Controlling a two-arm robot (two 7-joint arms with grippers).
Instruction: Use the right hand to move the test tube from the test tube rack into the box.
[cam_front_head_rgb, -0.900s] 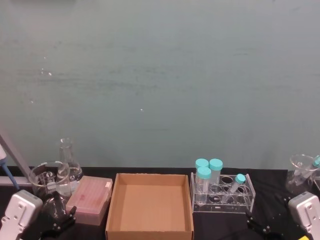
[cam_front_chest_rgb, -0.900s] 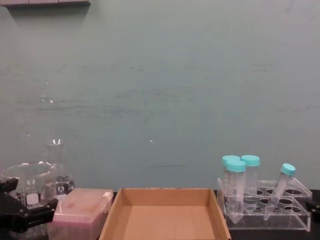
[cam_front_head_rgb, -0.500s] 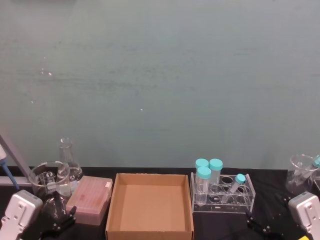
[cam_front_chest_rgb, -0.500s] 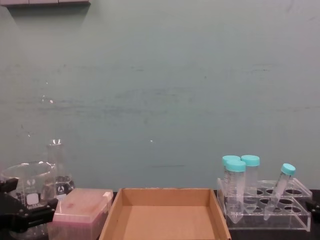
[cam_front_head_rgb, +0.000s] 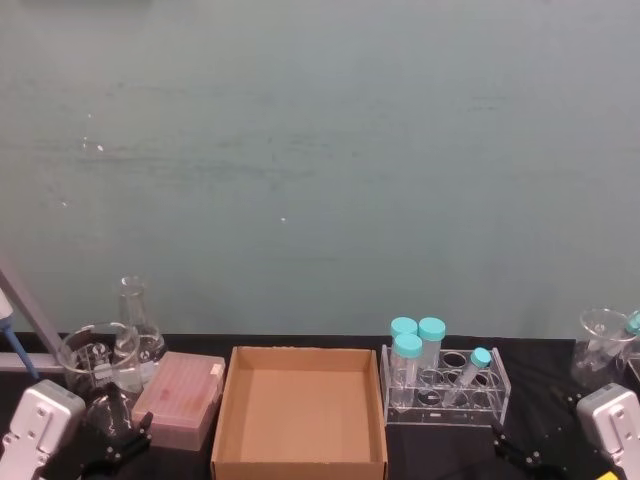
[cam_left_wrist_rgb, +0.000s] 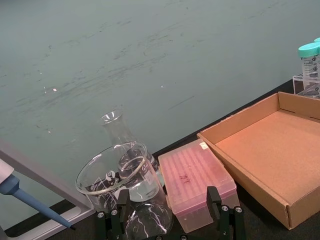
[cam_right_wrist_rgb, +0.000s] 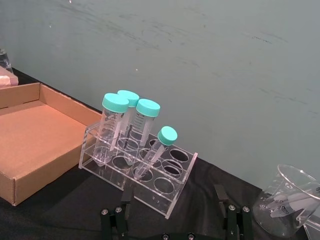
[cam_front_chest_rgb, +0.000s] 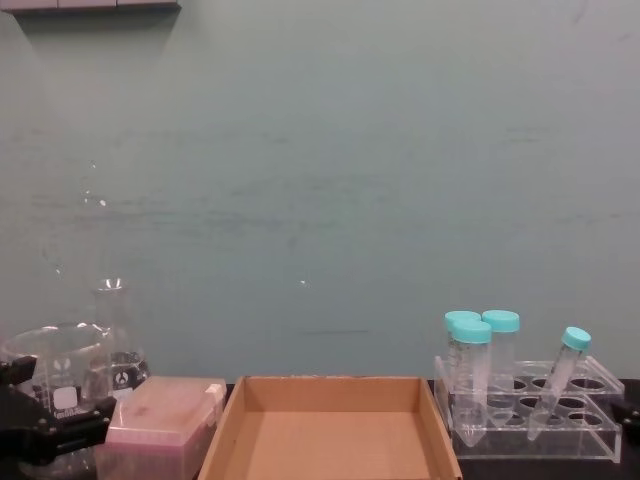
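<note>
Just starting — the long black right gripper (cam_right_wrist_rgb: 172, 194), fingers wide apart, must reach toward 11 o'clock for the slim clear teal-capped test tube (cam_right_wrist_rgb: 152, 157) in the clear plastic rack (cam_right_wrist_rgb: 181, 169); the left gripper (cam_left_wrist_rgb: 167, 192) idles, fingers apart.

Pink box (cam_front_head_rgb: 180, 398) just beside glass beaker (cam_front_head_rgb: 90, 362) and flask (cam_front_head_rgb: 133, 312)

I can read nothing: the printed marks on the wide tubes (cam_right_wrist_rgb: 111, 131) and the test tube (cam_right_wrist_rgb: 153, 155), and the small label on the flask (cam_front_chest_rgb: 119, 372), are too fine.
</note>
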